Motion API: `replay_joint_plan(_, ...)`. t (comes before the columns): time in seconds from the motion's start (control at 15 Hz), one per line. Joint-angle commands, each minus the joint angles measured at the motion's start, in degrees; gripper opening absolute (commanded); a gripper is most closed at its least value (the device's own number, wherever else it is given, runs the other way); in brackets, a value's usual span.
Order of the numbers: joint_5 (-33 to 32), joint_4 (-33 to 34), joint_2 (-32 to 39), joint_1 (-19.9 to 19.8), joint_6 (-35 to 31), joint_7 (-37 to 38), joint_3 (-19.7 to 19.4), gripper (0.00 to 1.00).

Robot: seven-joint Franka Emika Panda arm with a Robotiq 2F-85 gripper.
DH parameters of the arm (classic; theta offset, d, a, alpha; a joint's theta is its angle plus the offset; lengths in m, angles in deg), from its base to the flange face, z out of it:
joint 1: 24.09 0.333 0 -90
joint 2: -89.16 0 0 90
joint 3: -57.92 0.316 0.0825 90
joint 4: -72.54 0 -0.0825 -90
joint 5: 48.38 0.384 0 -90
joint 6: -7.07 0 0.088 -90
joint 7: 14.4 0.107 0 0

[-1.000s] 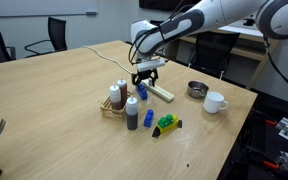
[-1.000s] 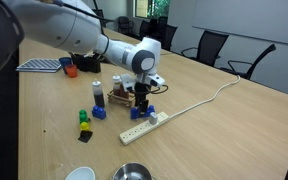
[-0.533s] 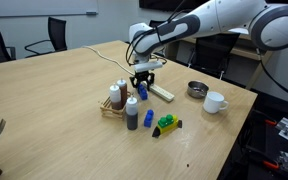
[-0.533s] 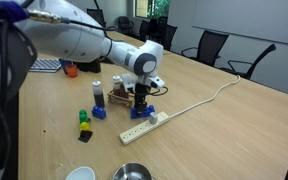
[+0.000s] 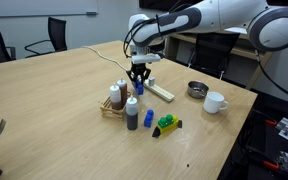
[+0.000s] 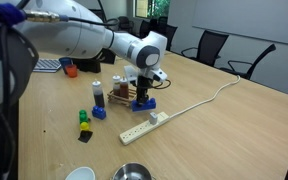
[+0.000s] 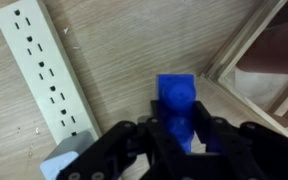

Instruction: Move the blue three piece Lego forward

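The gripper (image 5: pixel 140 78) has risen and shifted slightly from a second ago, taking the blue three piece Lego (image 5: pixel 141 88) up from its spot beside the power strip (image 5: pixel 161 93). In the wrist view the strip lies at left. The Lego hangs in the middle with the jaws clamped on its sides, and the wooden rack (image 7: pixel 252 60) stands at right. Lifting it probably keeps it from catching either neighbour on the way forward.

Arm (image 5: pixel 196 20) reaches down, claw (image 5: pixel 139 80) clamped on the blue Lego.
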Motion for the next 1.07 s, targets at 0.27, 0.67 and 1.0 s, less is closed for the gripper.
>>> replay_joint_plan(0.27,-1.5,-12.3,-13.9,-0.7,4.3,-14.2,0.5,0.1)
replay_joint_plan(0.67,-2.9,-28.3,-25.7,-2.2,8.1,-30.5,1.5,0.1)
replay_joint_plan(1.0,-2.7,-44.1,-34.1,-3.6,10.4,-40.9,2.8,0.1)
